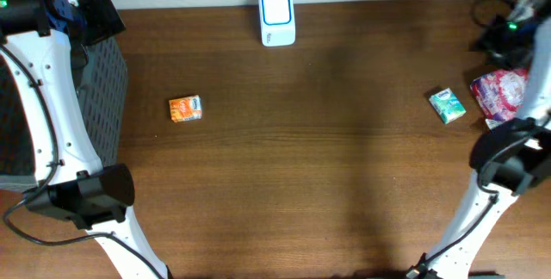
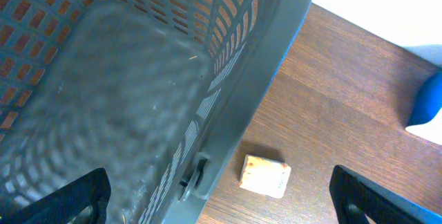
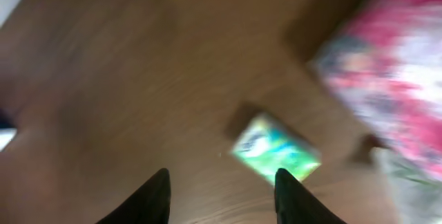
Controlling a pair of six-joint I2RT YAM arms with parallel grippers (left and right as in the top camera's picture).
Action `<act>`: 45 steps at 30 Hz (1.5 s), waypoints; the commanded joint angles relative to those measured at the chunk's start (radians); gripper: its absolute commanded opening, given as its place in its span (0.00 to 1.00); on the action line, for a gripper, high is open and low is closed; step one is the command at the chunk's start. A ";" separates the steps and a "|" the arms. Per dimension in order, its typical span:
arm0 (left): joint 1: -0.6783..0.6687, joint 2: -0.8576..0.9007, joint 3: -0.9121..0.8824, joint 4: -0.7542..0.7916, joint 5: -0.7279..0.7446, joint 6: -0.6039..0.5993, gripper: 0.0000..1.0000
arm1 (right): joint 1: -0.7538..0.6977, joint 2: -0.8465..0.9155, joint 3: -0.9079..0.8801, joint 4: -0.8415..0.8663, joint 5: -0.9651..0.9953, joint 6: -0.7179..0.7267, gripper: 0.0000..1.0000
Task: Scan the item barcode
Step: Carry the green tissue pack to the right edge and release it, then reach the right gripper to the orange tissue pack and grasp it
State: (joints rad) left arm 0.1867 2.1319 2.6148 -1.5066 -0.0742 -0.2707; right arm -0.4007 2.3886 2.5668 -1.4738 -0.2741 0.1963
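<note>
Two small packets lie on a brown wooden desk (image 1: 301, 184), seen from above. A white, rounded barcode scanner (image 1: 276, 18) stands at the middle of the far edge. The likelier item to scan is a small green cardboard box (image 1: 447, 105). It lies on the right side of the desk, just beside a pink and white crinkled plastic bag (image 1: 499, 92).

The right arm's fingers (image 3: 221, 196) are parted with nothing between them. In the blurred right wrist view, the green box lies on the desk just ahead of them, a little toward the right-hand fingertip. Its long axis runs diagonally across the gap rather than in line with it.

A small orange packet (image 1: 185, 108) lies well apart on the left, near a grey plastic mesh basket (image 1: 99, 81). The left arm's fingers (image 2: 221, 207) are spread wide and empty above the basket's rim. The right arm is much the nearer to the green box.
</note>
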 commanded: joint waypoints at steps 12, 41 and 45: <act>0.006 -0.006 0.003 0.002 0.007 -0.005 0.99 | 0.803 -0.008 -0.389 0.650 -0.115 0.038 0.79; 0.006 -0.006 0.003 0.002 0.007 -0.005 0.99 | 1.132 0.249 -0.392 1.014 -0.134 0.101 0.45; 0.006 -0.006 0.003 0.002 0.007 -0.005 0.99 | 1.125 0.253 -0.387 1.009 -0.092 0.101 0.15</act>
State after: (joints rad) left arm 0.1867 2.1319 2.6148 -1.5063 -0.0742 -0.2707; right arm 0.7238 2.6125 2.1761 -0.4557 -0.3885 0.2935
